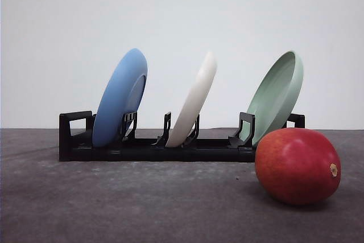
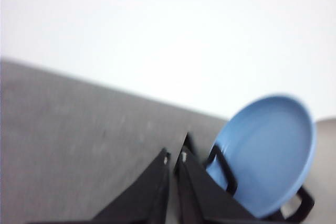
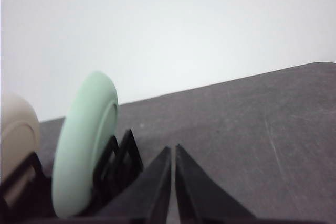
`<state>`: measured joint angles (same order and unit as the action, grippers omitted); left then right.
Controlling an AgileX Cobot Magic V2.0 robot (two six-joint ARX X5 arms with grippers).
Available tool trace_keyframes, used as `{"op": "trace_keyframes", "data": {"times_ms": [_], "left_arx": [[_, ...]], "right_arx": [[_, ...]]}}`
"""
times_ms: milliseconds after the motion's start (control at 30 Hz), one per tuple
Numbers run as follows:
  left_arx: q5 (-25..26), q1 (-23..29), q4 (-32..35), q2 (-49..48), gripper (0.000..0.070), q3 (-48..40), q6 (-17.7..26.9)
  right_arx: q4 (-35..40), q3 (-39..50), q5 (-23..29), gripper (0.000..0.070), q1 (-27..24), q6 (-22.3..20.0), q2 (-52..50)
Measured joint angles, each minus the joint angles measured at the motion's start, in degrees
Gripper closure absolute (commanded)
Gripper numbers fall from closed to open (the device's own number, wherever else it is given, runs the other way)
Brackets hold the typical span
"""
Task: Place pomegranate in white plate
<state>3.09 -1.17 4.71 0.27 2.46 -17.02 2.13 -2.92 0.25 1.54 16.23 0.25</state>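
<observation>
The glossy red pomegranate [image 1: 297,165] lies on the dark table at the front right, its tan nub facing right, just in front of the rack's right end. The white plate [image 1: 194,101] stands on edge in the middle slot of a black rack [image 1: 142,151]; in the right wrist view its cream edge [image 3: 17,135] shows. My left gripper [image 2: 174,157] is shut with nothing in it, hanging near the blue plate [image 2: 268,150]. My right gripper [image 3: 173,150] is also shut and empty, beside the pale green plate [image 3: 84,145].
The blue plate [image 1: 120,97] leans in the rack's left slot and the pale green plate [image 1: 278,96] in the right slot, just behind the fruit. A white wall stands behind the rack. Bare grey tabletop [image 1: 114,203] stretches in front.
</observation>
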Motion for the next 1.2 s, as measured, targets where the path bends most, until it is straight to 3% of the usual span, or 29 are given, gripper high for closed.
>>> {"op": "trace_keyframes", "data": {"times_ms": [167, 500, 733, 1033, 1200], "left_arx": [[-1.12, 0.0, -3.92, 0.04, 0.0687, 6.1, 2.92], [-1.95, 0.02, -29.45, 7.41, 0.0687, 24.92, 6.54], [-1.7, 0.0, -44.71, 17.28, 0.0687, 35.13, 6.93], [2.8, -0.05, -48.33, 26.12, 0.0687, 38.45, 7.37], [3.13, -4.78, -48.11, 28.71, 0.0687, 38.45, 8.99]], "right_arx": [[-5.84, -7.3, 0.02, 0.0692, 0.0, 0.85, 0.0], [-27.39, -23.83, -0.39, 0.0692, 0.0, 0.85, 5.82], [-34.95, -29.62, -2.34, 0.0692, 0.0, -4.14, 12.86], [-35.32, -29.77, -11.52, 0.0692, 0.04, -9.16, 20.7], [-35.32, -29.77, -13.57, 0.0692, 3.04, -11.54, 22.9]]}}
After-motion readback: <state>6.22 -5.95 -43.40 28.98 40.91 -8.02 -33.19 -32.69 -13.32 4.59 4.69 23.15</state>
